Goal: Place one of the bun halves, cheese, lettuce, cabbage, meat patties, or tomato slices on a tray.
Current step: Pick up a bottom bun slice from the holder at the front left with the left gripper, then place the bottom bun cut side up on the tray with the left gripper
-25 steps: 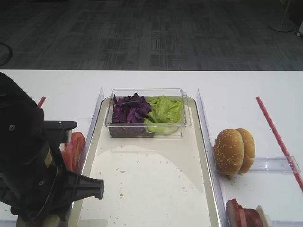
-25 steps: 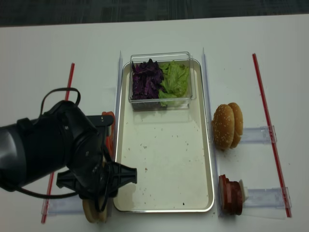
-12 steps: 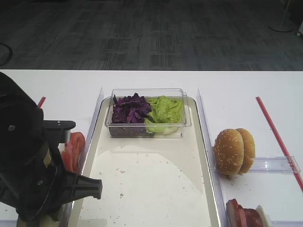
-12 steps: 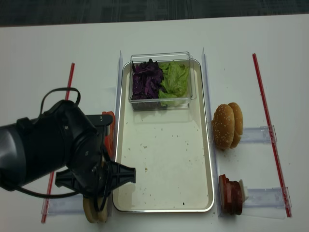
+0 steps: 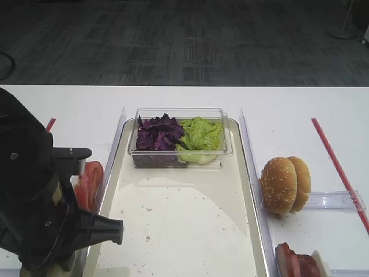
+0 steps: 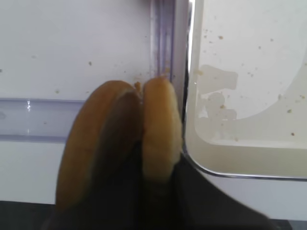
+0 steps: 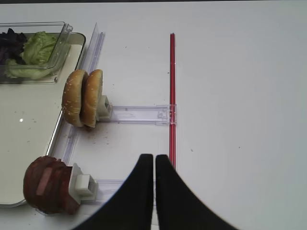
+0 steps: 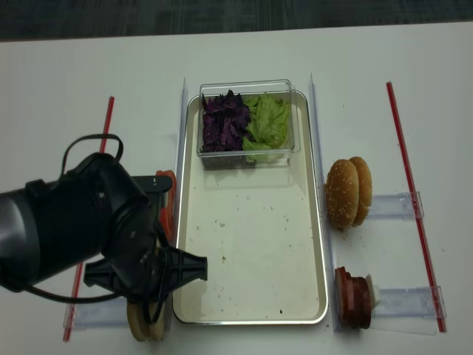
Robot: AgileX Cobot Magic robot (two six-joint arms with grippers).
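The bun halves (image 6: 120, 148) stand on edge as a pair just outside the tray's near left corner, on the counter (image 8: 59, 89), faces pressed together and their flat planes running parallel to the tray's long left rim. In the left wrist view the left pincer (image 6: 141, 191) comes in from below with its dark fingers about the inner half, the one nearer the tray; the jaws are pressed almost together, and they appear to be pinching that half, though the fingertips merge with the buns' shadow and the exact contact is hard to make out.

The tray (image 8: 251, 251) lies immediately to the right of the gripped bun, its rim nearly touching the crust, so my reading is that the coming move is a lift and a short sideways carry over that rim. The left arm is plainly the nearer one.

The right pincer (image 7: 154, 191) hangs on the far side of the tray, fingers partly open and empty, near a red strip (image 7: 172, 96).

Farther out from the tray: tomato slices (image 5: 87, 183) along its left rim, a clear tub (image 8: 247, 122) at its far end holding purple cabbage (image 8: 224, 122) and lettuce (image 8: 267, 122), sesame buns (image 8: 349, 192) and meat patties (image 8: 353, 297) beyond its right rim.
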